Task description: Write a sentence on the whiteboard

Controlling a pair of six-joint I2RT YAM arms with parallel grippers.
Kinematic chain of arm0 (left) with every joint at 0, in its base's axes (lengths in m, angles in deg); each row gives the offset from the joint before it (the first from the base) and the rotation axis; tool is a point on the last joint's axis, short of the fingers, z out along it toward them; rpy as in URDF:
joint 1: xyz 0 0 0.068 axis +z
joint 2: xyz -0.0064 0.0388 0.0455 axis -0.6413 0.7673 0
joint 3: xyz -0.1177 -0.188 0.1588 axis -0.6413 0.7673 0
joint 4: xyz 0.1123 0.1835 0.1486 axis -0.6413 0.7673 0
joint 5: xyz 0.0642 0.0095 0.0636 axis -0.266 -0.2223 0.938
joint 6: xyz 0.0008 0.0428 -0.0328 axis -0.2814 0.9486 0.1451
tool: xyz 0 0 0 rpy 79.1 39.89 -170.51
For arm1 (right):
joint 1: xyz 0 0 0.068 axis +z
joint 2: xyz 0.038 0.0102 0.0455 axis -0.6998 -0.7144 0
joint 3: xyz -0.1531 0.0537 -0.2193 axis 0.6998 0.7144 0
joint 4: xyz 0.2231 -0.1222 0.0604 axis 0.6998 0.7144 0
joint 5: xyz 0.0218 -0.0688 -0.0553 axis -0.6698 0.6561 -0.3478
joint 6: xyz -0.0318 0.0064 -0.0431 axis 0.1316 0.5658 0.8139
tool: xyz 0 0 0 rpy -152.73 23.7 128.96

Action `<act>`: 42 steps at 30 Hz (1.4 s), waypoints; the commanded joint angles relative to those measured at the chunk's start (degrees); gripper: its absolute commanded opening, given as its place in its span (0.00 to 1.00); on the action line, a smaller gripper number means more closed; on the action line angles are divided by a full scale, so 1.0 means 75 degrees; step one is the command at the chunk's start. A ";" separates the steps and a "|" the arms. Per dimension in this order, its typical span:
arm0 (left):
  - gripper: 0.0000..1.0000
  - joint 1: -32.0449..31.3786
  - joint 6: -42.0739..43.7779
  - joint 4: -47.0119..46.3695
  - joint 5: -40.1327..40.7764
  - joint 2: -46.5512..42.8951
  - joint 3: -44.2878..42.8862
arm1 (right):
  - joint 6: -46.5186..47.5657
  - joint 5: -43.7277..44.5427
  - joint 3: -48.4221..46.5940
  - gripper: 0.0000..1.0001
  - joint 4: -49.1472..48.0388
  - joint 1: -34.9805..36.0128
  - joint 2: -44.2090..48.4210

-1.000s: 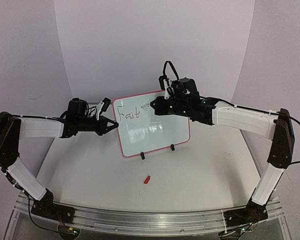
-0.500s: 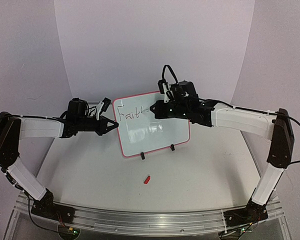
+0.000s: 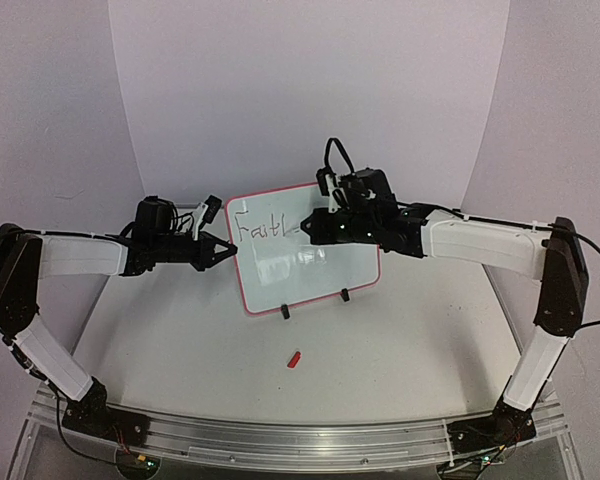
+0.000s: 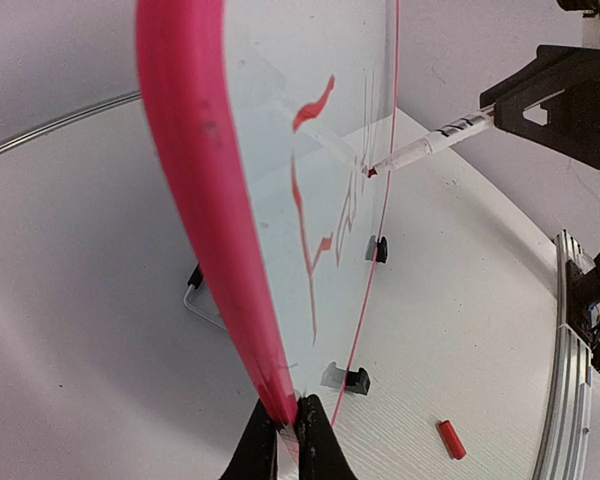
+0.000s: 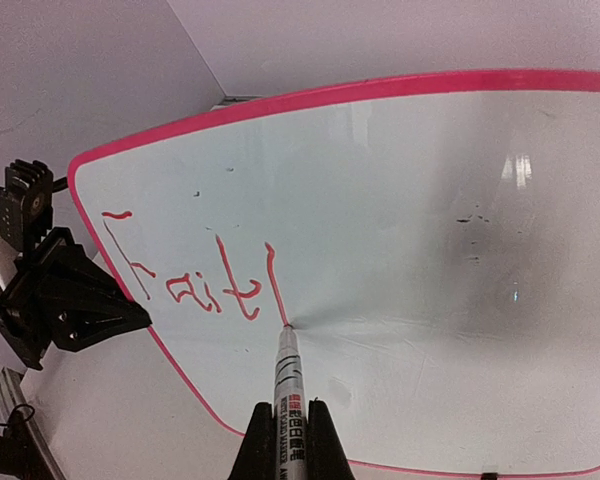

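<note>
The right gripper squeezes the marker, midway through the "h" of the sentence. The left gripper pinches the whiteboard by its edge. Next comes the h's little hump, I think.

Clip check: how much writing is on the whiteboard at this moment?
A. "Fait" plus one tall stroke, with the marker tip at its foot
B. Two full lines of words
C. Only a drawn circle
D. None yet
A: in the right wrist view the sentence reads "Fait" followed by one tall stroke. The marker in the right gripper touches that stroke's lower end, and the whiteboard carries no other words.
</note>
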State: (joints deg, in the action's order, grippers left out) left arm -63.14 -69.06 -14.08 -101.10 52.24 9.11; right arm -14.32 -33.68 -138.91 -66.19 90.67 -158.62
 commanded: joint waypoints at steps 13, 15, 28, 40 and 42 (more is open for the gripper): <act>0.00 0.0006 0.0558 0.0186 0.0537 0.0144 -0.0072 | -0.0063 0.0617 0.0023 0.00 -0.0722 -0.0053 0.0393; 0.00 0.0004 0.0563 0.0185 0.0546 0.0137 -0.0078 | -0.0050 0.0834 0.0086 0.00 -0.0736 -0.0056 0.0446; 0.00 0.0005 0.0563 0.0189 0.0546 0.0135 -0.0078 | -0.0015 0.0898 0.0177 0.00 -0.0596 -0.0052 0.0392; 0.00 0.0000 0.0575 0.0198 0.0548 0.0129 -0.0072 | -0.0146 0.0593 0.0468 0.00 -0.0232 -0.0057 0.0444; 0.00 0.0003 0.0573 0.0198 0.0547 0.0127 -0.0077 | -0.0167 0.0589 0.0512 0.00 -0.0228 -0.0054 0.0461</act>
State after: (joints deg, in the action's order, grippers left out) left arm -63.14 -69.06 -14.08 -101.10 52.24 9.11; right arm -15.06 -29.51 -136.12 -68.60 90.67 -156.43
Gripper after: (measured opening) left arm 0.048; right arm 0.048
